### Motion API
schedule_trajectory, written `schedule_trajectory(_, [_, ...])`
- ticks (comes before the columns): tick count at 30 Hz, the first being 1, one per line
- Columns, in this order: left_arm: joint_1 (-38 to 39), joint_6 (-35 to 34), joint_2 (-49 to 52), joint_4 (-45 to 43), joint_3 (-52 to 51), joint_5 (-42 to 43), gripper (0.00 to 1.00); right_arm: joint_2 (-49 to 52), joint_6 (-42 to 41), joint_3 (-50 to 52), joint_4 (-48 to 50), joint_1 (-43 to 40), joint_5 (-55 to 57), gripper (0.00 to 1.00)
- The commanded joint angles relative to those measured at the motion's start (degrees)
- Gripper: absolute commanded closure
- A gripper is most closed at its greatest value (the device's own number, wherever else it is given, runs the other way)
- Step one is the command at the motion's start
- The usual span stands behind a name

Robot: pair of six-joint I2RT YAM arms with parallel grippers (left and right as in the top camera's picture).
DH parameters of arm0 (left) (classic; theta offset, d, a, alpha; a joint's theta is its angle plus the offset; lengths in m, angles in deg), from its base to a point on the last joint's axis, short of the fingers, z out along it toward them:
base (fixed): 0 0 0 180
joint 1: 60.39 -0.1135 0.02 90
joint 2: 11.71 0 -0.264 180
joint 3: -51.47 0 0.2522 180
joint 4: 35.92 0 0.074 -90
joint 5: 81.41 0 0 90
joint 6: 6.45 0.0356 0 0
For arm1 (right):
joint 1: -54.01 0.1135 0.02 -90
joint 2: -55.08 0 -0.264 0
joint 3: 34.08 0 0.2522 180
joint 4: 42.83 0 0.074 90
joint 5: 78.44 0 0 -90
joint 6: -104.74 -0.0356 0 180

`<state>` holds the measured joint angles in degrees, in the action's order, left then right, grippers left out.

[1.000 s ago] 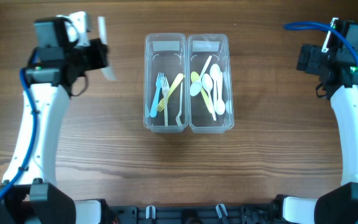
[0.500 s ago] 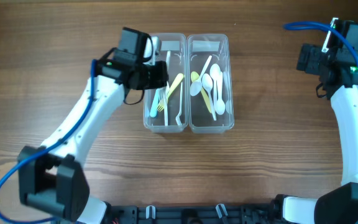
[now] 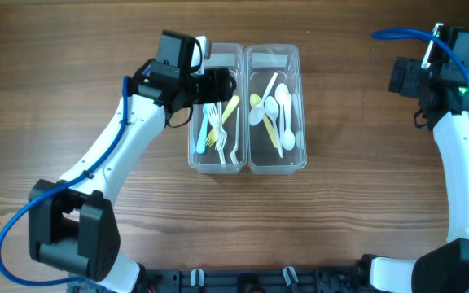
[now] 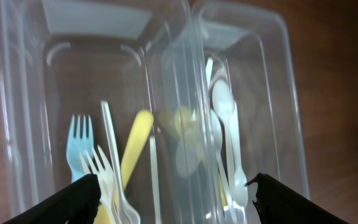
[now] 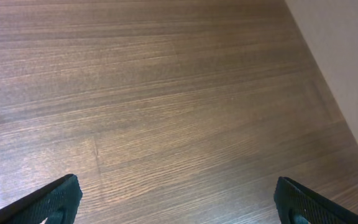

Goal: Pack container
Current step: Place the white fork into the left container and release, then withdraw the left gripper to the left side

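Hovering over the far end of the left container (image 3: 192,122), my left gripper (image 3: 216,84) is spread wide with nothing between its fingers. Below it lie a blue fork (image 4: 78,144), a white fork (image 4: 99,169) and a yellow handle (image 4: 135,144), overlapping. The right container (image 3: 300,122) sits flush beside it and holds white and yellow-green spoons (image 3: 283,110). Both clear tubs stand near the middle of the table. My right gripper (image 5: 179,200) hangs near the far right corner, fingers just as wide apart and empty over bare wood.
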<state>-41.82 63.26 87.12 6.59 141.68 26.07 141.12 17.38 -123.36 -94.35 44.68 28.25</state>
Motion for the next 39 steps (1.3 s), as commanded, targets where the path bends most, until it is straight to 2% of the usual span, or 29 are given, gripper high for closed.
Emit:
schedule_trajectory(1, [-4.20, 0.07, -3.54, -3.54, 0.57, 0.26, 0.17, 0.04, -1.16, -0.63, 0.04, 0.09, -0.26, 0.00])
schedule_trajectory(4, [-10.69, 0.09, -8.11, -6.14, 0.98, -0.13, 0.14, 0.04, -1.16, -0.63, 0.04, 0.09, -0.26, 0.00])
schedule_trajectory(5, [-14.58, 0.13, -9.90, -6.03, 0.98, -2.47, 0.05, 0.04, -1.16, -0.63, 0.04, 0.09, -0.26, 0.00])
schedule_trajectory(6, [-16.57, 0.48, -10.43, -5.77, 0.98, -4.00, 0.00, 0.04, -1.16, -0.63, 0.04, 0.09, -0.26, 0.00])
schedule_trajectory(9, [-22.86, 3.76, -10.78, -3.78, 0.98, -6.45, 0.00, 0.04, -1.16, -0.63, 0.04, 0.09, -0.26, 0.00])
schedule_trajectory(14, [-29.66, 3.74, -10.75, -1.81, 0.96, -6.47, 0.00, 0.04, -1.16, -0.63, 0.04, 0.09, -0.26, 0.00])
schedule_trajectory(39, [-31.58, 3.74, -10.75, -0.79, 0.96, -6.47, 0.00, 0.04, -1.14, -0.63, 0.04, 0.09, -0.26, 0.00])
